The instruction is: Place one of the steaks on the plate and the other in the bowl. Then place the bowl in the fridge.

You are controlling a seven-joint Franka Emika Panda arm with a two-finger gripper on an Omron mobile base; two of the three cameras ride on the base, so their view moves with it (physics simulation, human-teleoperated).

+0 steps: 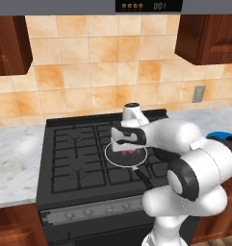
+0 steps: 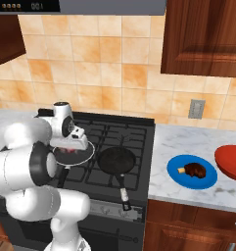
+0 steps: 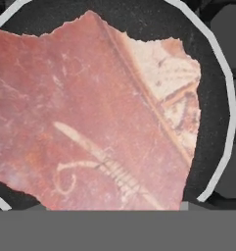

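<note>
- The white arm's hand (image 1: 128,145) hangs low over a pan with a pale rim (image 1: 125,154) on the black stove (image 1: 79,163), centre of the left base view; the same hand (image 2: 69,149) sits at left centre of the right base view.
- The raw pink steak (image 3: 90,117) lies in that pan, pressed so close to the hand camera that it covers most of the frame (a paler, fatty edge runs along its upper right). A sliver of it (image 1: 131,150) shows red beneath the hand in the left base view.
- Whether the hand is clenched on the meat or merely poised around it cannot be told; the fingertips are hidden.
- A second, all-black frying pan (image 2: 117,160) sits on the stove at centre of the right base view, handle toward the lower edge.
- On the marble surface (image 2: 188,139) at right, the blue plate (image 2: 178,172) carries the dark brown steak (image 2: 194,170).
- The red bowl (image 2: 230,162) stands just beside the plate, cut by the right edge of the frame.
</note>
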